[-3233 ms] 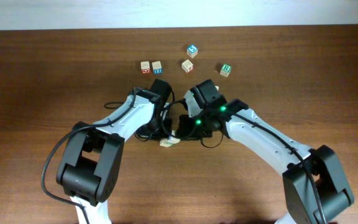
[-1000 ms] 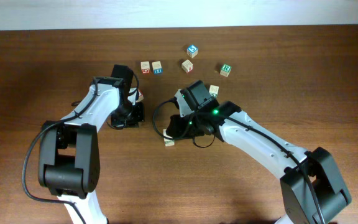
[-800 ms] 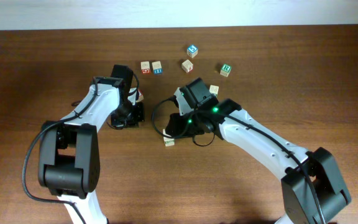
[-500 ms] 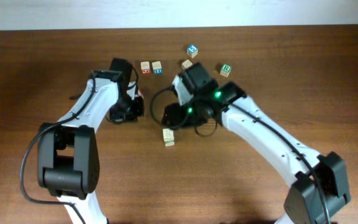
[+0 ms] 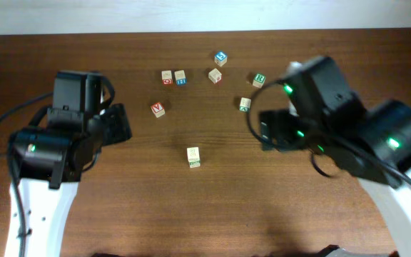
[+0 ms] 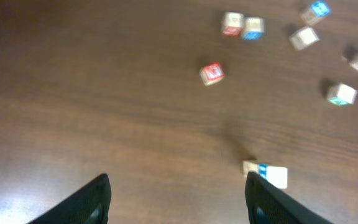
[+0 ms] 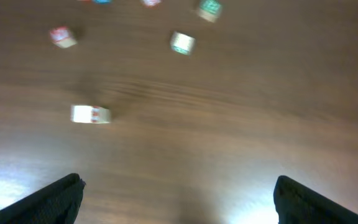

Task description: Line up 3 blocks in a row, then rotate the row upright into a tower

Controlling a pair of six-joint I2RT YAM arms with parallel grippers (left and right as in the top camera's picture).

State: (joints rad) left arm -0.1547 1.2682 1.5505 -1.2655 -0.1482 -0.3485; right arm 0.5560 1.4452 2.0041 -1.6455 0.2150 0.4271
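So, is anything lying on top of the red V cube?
No. The red V cube shows a bare top face. Its underside, against the table, is hidden.

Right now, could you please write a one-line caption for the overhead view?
Open and empty, the left gripper and right gripper flank nine wooden blocks scattered on the table.

A brown wooden table [image 5: 212, 214] carries nine lettered cubes [image 5: 215, 75]: six loosely grouped at the far side, a red V cube [image 5: 158, 108], and two pale cubes stacked mid-table.
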